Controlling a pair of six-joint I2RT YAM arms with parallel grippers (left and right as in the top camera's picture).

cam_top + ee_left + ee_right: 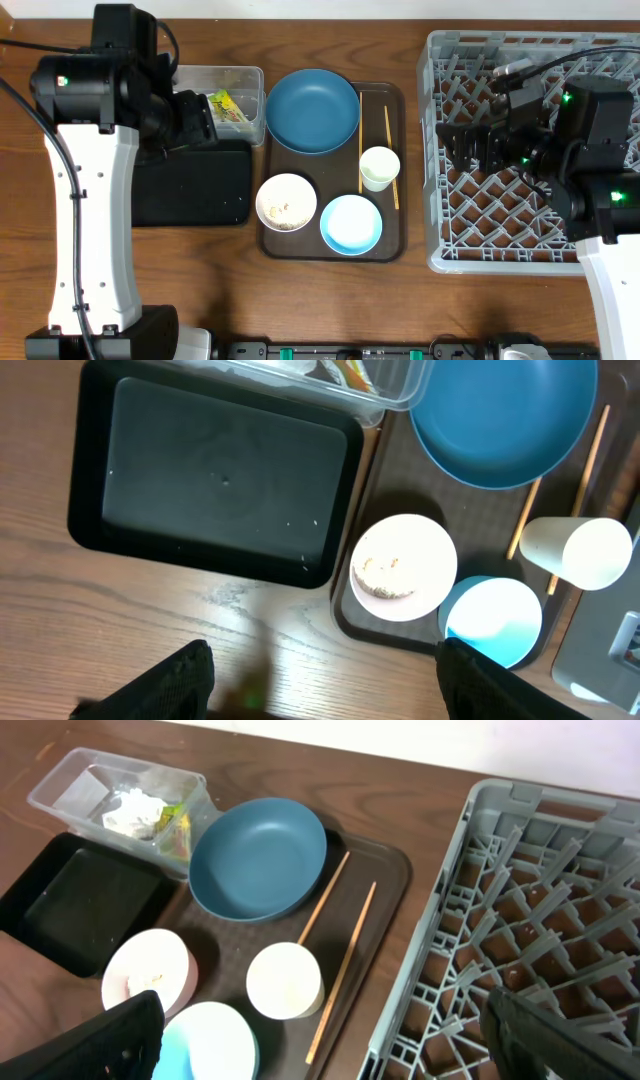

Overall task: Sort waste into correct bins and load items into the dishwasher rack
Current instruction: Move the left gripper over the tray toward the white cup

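On the brown serving tray (335, 250) sit a dark-blue bowl (312, 110), a white cup (379, 168), a light-blue bowl (351, 224) and a small white bowl (286, 202) with rice grains (385, 565) in it. Two chopsticks (391, 160) lie beside the cup. The clear tub (220, 100) holds crumpled tissue (135, 810) and a yellow-green wrapper (228, 108). In front of it lies the black tray (195, 185). My left gripper (320, 685) hangs open and empty near the two bins. My right gripper (325, 1040) is open and empty over the grey rack's (520, 230) left edge.
The left arm's white column (85, 230) stands at the table's left side, the right arm's base (610, 290) at the rack's near right corner. A strip of bare wood (415, 150) separates the serving tray from the rack.
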